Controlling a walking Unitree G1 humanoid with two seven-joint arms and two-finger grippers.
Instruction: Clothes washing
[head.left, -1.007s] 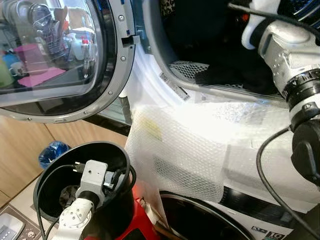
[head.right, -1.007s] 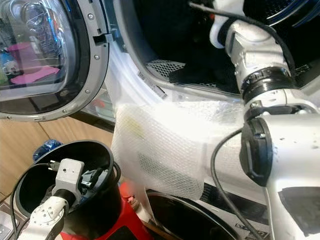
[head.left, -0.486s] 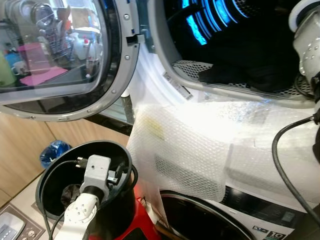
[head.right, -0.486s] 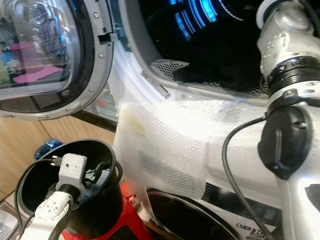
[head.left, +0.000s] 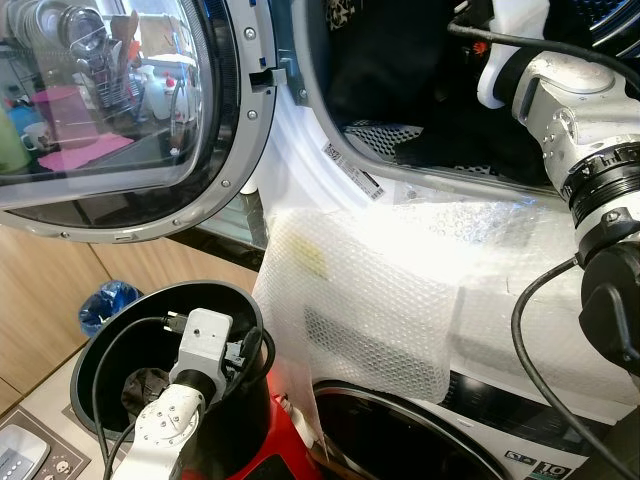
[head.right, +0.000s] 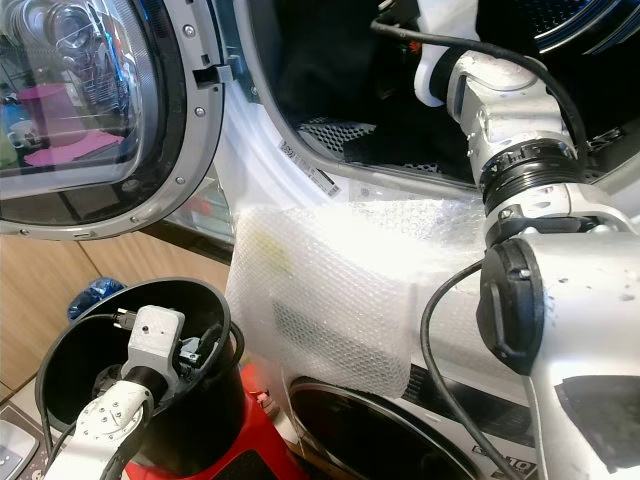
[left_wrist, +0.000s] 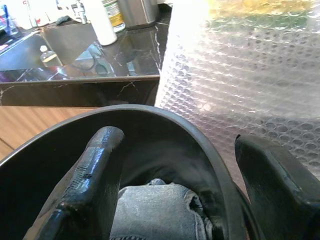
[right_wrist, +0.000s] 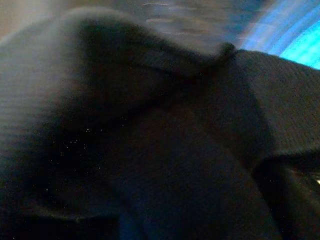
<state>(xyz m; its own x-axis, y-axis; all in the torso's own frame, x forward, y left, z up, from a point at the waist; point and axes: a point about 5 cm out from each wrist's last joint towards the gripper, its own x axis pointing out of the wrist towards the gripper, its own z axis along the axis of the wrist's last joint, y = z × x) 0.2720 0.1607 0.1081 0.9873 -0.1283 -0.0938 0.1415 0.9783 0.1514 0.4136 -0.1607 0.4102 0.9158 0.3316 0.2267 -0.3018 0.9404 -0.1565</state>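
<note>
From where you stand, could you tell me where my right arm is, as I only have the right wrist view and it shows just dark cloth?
Observer: Your right arm reaches through the open washer drum, with dark clothes lying on the drum floor beneath it.
Operator: Thank you. Where is the left claw?
Observer: The left claw is held over a black bucket, its fingers spread apart.
Operator: Is anything left in that bucket?
Observer: Yes, a piece of blue denim lies at the bottom, below the fingers but not gripped.
Operator: And the washer door?
Observer: The round glass door is swung wide open to your left.
</note>
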